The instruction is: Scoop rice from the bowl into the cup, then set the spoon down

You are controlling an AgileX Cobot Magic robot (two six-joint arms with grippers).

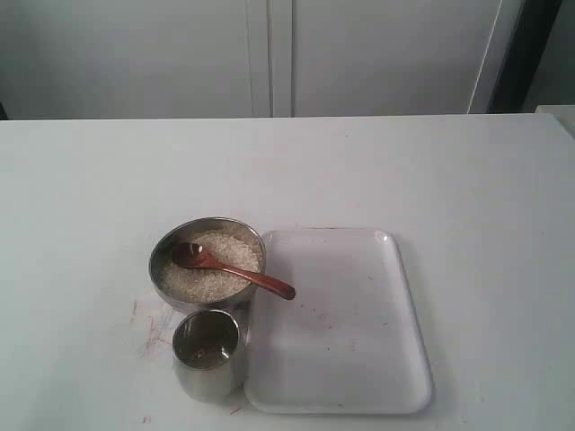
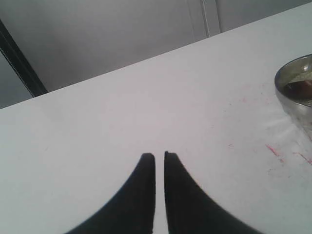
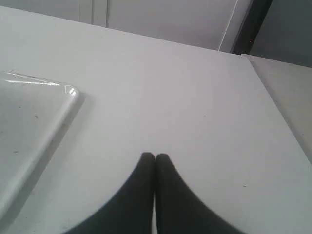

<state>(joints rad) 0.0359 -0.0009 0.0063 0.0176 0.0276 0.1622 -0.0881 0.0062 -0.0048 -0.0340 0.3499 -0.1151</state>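
Spoon (image 1: pixel 232 269) axis: upper left to lower right, centre-left of exterior frame.
Scoop lies on rice (image 1: pixel 211 285) in bowl (image 1: pixel 158 251); handle overhangs rim toward tray (image 1: pixel 359 341), the right arm's side. Left gripper (image 2: pixel 159 157): jaws slightly open, empty; right gripper (image 3: pixel 155 157): jaws together, empty.

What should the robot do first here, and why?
Probably open the right gripper and reach for the spoon. Its handle juts over the bowl rim towards the tray, on the right arm's side; its scoop lies on the rice. The cup looks empty, and that gripper is shut, holding nothing.
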